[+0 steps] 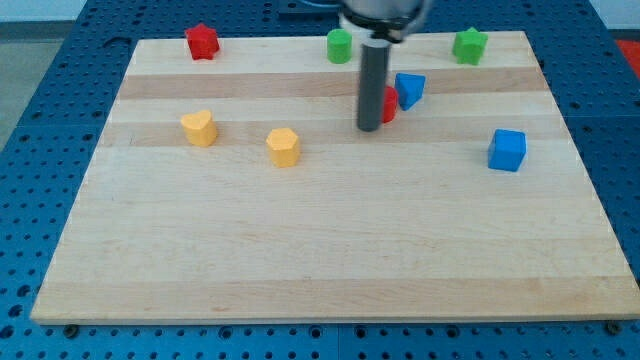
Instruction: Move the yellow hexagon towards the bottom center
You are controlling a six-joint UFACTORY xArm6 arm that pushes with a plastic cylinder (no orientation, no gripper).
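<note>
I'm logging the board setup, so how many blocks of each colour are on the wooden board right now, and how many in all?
Red: 2, a star-like block at the view's top left and one partly hidden behind my tip
Green: 2
Blue: 2
Yellow: 2, the yellow hexagon and another
Total: 8

My rod (374, 85) covers most of a red block (391, 103); only its right side shows, so shape can't be made out. Rod's upper part w/ the arm housing is cut off by the view's top edge. Blue block (409, 89) sits just beside the red one; whether they touch is hidden. My tip (369, 128): contact w/ the surface (330, 250) too dark to tell.
</note>
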